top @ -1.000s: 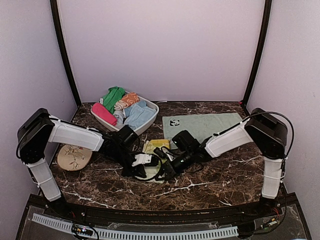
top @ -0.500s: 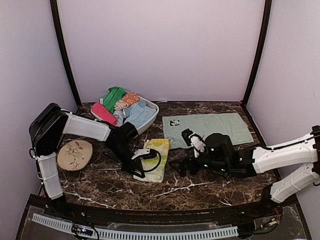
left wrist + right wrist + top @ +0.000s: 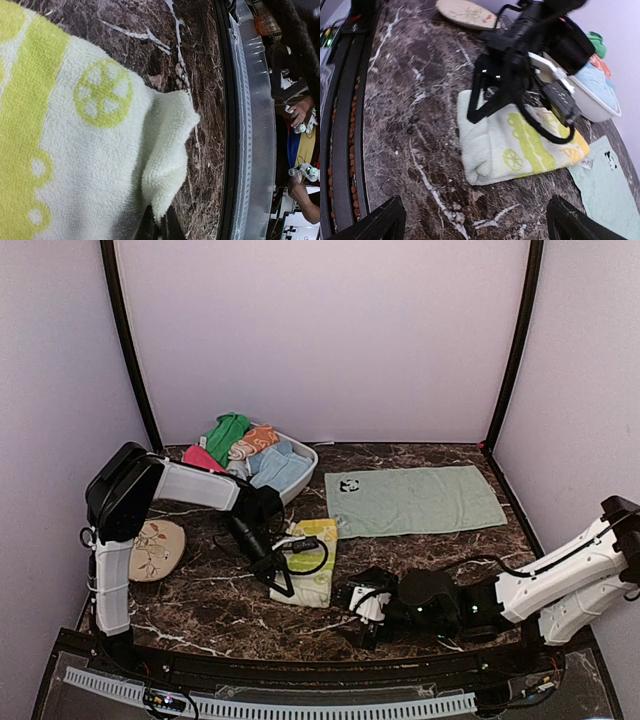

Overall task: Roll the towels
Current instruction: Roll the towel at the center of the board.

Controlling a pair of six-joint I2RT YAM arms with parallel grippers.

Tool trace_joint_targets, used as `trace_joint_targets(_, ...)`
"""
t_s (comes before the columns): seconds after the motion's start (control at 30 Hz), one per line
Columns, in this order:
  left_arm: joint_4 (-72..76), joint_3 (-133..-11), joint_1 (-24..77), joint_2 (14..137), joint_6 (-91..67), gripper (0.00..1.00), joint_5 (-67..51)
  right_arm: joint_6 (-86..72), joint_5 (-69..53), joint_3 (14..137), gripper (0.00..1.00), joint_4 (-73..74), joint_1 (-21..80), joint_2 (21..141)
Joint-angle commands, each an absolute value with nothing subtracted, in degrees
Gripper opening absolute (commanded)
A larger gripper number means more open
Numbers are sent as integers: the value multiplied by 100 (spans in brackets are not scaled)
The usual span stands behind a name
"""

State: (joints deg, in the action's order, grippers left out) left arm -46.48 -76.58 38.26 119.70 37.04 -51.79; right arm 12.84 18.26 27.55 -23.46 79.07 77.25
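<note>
While the left claw (image 3: 282, 583) pinches the yellow-lime towel (image 3: 318, 586), the right claw (image 3: 356, 616) stands spread wide, empty.

- Two towels lying loose: yellow-lime towel (image 3: 312, 562) at 6 o'clock, mint towel (image 3: 415, 502) at 3 o'clock.
- One white tub (image 3: 305, 458) at 10 o'clock.
- At least four bundled towels (image 3: 228, 432) inside it.
- One plate (image 3: 150, 548) at 8 o'clock.

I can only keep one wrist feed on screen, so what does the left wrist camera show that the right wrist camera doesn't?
Only left wrist: a close-up of the yellow-lime towel with one corner lifted, and a person's hands beyond the front rail. Only right wrist: the left fingers pinching that towel's edge, the plate, the bin, the mint towel, and its own open right fingers. Both: that towel on the marble table.
</note>
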Motion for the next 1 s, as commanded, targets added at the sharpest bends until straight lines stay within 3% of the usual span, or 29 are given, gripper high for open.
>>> trace_joint_targets(0.0, -4988, -7832, 3763, 12095, 3362, 0, -5207, 2883, 2337, 3167, 95, -2792, 8190, 8571)
trace_joint_targets(0.2, -4653, -7857, 3672, 12245, 2925, 0, -4556, 3829, 2320, 3634, 77, -3532, 8118, 9766)
trace_joint_targets(0.5, -4780, -8119, 3639, 12488, 2829, 0, -4522, 4438, 1779, 4347, 55, -3646, 7765, 10776)
trace_joint_targets(0.87, -5116, -8227, 3621, 12550, 3132, 0, -4759, 4177, 1535, 4579, 36, -3351, 7309, 11357)
trace_joint_targets(0.97, -5216, -8228, 3612, 12544, 3262, 7, -4803, 3784, 1402, 4607, 19, -3206, 7205, 11448)
